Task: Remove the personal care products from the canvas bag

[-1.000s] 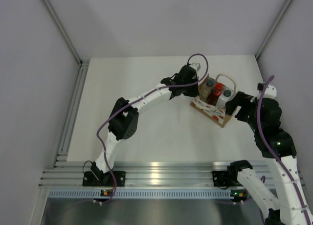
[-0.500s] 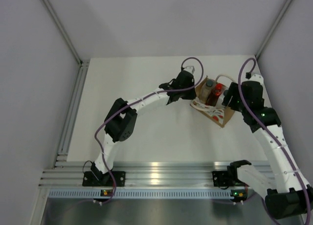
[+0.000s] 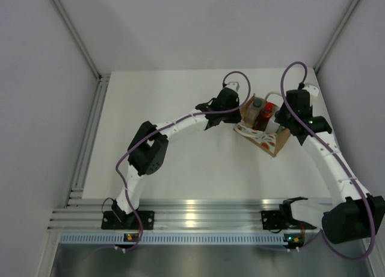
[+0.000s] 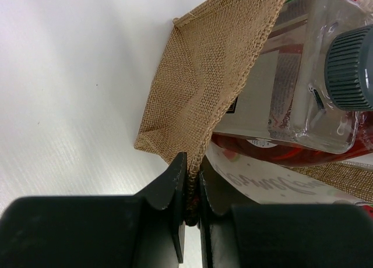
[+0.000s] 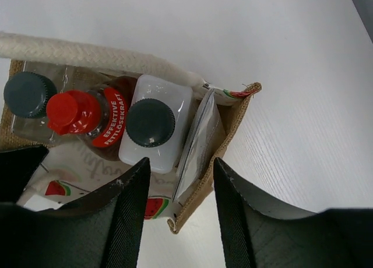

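Left gripper (image 4: 192, 186) pinching canvas bag (image 4: 204, 87) rim, right gripper (image 5: 179, 166) half-spread, gripping nothing, just above grey pouch (image 5: 198, 143) and white bottle (image 5: 152, 123) inside bag.

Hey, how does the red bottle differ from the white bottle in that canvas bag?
The red bottle has a small red cap; the white bottle a wider dark one. The red bottle carries white lettering on its shoulder; the white bottle looks plain and squarish. The red bottle sits between the clear bottle and the white bottle, which adjoins the grey pouch. Both stand caps up inside the canvas bag.
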`<action>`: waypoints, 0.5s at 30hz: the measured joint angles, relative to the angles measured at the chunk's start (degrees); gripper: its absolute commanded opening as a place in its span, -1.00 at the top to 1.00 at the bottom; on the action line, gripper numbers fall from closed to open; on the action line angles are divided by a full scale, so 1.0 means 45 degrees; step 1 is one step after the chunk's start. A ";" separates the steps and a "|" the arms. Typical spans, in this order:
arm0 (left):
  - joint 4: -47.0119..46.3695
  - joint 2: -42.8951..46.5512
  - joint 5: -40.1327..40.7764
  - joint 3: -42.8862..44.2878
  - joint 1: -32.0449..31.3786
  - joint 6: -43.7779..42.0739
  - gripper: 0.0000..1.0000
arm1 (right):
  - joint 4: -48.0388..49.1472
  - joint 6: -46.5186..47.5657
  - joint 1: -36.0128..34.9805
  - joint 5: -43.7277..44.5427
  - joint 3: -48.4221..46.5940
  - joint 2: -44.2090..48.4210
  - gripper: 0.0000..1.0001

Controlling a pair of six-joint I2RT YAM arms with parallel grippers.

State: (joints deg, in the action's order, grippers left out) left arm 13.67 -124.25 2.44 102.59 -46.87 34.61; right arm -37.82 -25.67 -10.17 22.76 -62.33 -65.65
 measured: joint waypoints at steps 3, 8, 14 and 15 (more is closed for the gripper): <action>-0.0010 0.0039 0.0005 -0.0058 0.0000 -0.0005 1.00 | 0.0287 -0.0063 0.0155 0.0034 0.0029 -0.0418 0.30; -0.0010 0.0228 0.0058 -0.0296 -0.0034 -0.0063 1.00 | 0.0607 -0.0253 0.0549 0.0044 0.0369 -0.0631 0.42; -0.0010 0.0291 0.0068 -0.0369 -0.0049 -0.0121 1.00 | 0.1054 -0.0369 0.0753 0.0024 0.0544 -0.1078 0.46; -0.0005 0.0301 0.0068 -0.0374 -0.0049 -0.0131 1.00 | 0.1146 -0.0379 0.0806 0.0005 0.0641 -0.1156 0.47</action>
State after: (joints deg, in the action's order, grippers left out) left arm 13.65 -122.89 2.74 100.90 -47.09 34.02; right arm -32.67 -27.38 -6.55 22.79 -59.44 -70.85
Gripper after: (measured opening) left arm 0.140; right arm 0.278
